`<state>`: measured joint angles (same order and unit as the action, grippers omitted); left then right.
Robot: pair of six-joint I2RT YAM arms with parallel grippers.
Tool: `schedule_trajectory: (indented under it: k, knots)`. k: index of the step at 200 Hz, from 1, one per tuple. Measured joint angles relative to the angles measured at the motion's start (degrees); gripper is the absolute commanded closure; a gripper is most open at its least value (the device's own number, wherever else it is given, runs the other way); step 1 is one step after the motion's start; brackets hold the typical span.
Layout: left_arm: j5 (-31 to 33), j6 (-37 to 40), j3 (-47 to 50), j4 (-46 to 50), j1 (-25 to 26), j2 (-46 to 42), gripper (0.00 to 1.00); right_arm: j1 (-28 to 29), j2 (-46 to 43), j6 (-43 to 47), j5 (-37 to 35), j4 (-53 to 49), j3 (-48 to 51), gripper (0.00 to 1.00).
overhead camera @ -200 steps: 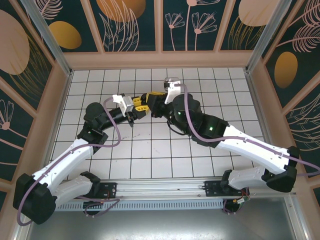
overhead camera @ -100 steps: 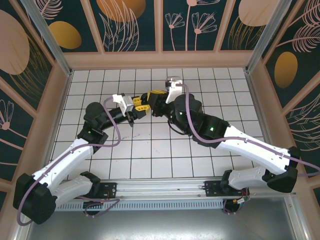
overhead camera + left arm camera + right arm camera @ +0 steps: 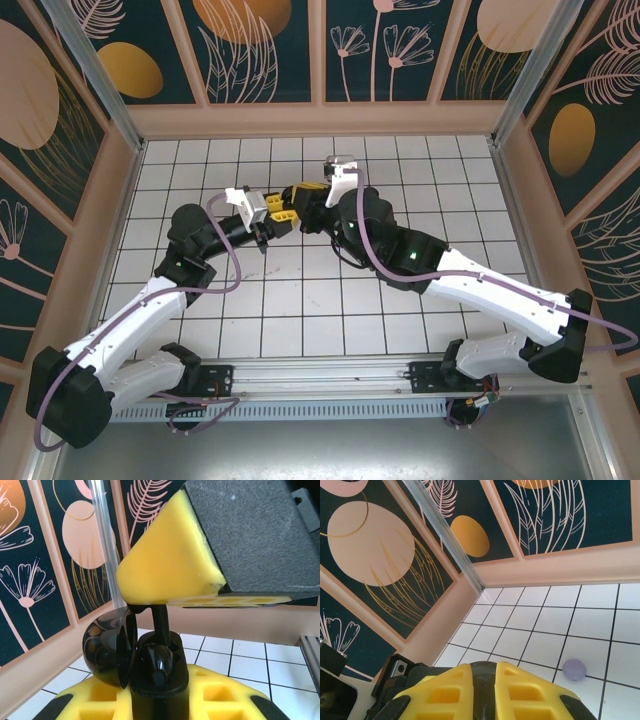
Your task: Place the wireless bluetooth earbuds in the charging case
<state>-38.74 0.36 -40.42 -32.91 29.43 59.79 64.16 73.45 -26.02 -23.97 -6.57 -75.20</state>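
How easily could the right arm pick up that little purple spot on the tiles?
Probably not yet: the right gripper seems shut on a black earbud at the case. The tiles around the purple spot look free.

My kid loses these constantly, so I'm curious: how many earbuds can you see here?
1. A black earbud stands upright over the open black case; a small lilac spot shows on the white tiles. More may be hidden.

Dark teal wall panels (image 3: 265, 50) with peach leaf prints are ringing the white gridded counter (image 3: 300, 300), aluminium posts (image 3: 97, 75) are standing at its far corners.
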Motion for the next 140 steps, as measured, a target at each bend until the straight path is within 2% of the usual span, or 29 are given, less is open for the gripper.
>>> schedule_trajectory:
  k: [140]
  knots:
    - [1.22, 0.0, 0.0, 2.8, -0.07, 0.0, 1.0, -0.44, 1.03, 1.57, 3.39, -2.67, 0.61, 0.9]
